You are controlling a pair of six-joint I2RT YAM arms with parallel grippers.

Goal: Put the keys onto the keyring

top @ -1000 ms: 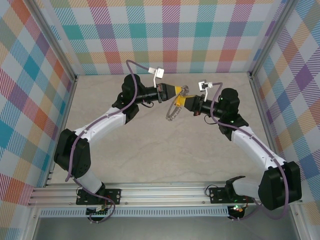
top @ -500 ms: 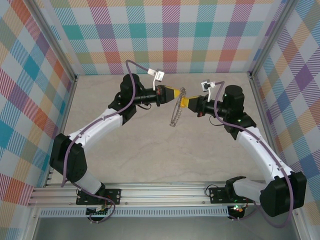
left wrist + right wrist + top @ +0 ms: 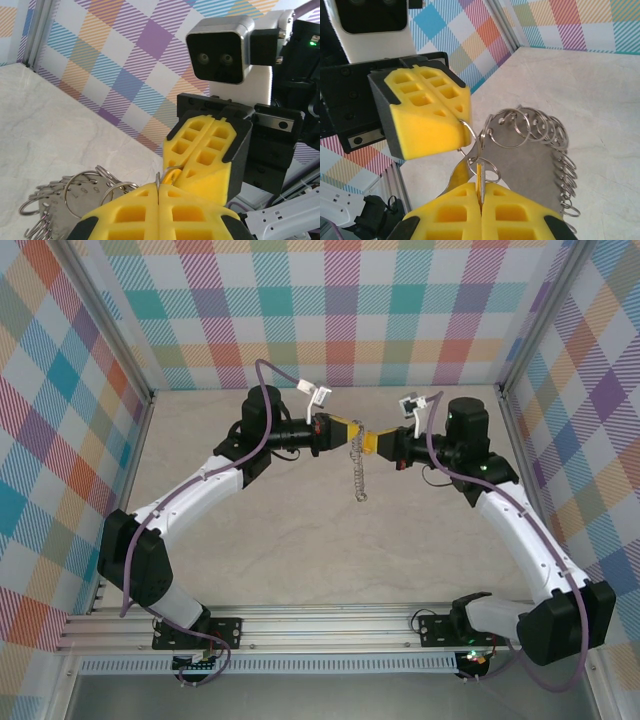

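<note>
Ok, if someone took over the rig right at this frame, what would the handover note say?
Left end effector: shut on a wire loop at the top of the keyring, held above the table.
Right end effector: shut on a thin yellow piece, apparently the key, tip to tip with the left.
Keyring: hangs edge-on below both.
Done: both things are lifted and brought together.
Left: I cannot tell whether the key is fully threaded; finish threading, then release.

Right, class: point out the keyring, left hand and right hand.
keyring (image 3: 358, 472), top external view, hanging rim's middle.
left hand (image 3: 159, 192), left wrist view, seam between fingertips.
right hand (image 3: 481, 192), right wrist view, seam between fingertips.
</note>
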